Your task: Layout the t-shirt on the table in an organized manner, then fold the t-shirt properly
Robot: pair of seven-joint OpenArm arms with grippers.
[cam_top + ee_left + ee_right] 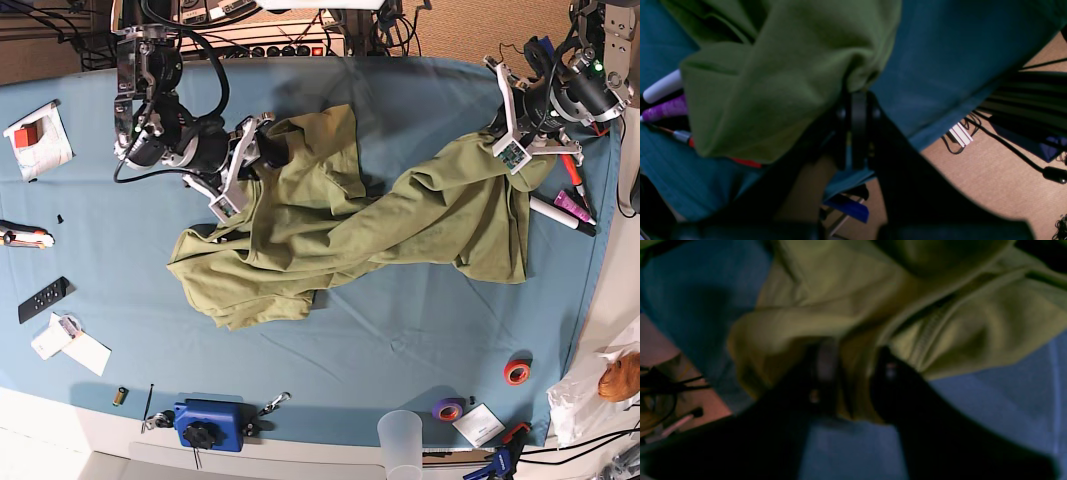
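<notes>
Soft, limp olive-green cotton t-shirt (340,235): left gripper (858,96) pinches its three-o'clock edge; right gripper (855,373) fingers straddle a fold at ten o'clock.

- Base view looks straight down on the whole table (400,330).
- Each wrist view looks along its own gripper, close up.
- All three share the t-shirt (330,235) and the table.

Olive-green t-shirt (330,235), teal-blue table (400,340)

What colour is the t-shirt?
Olive green, plain; the t-shirt shows best in the base view.
</notes>
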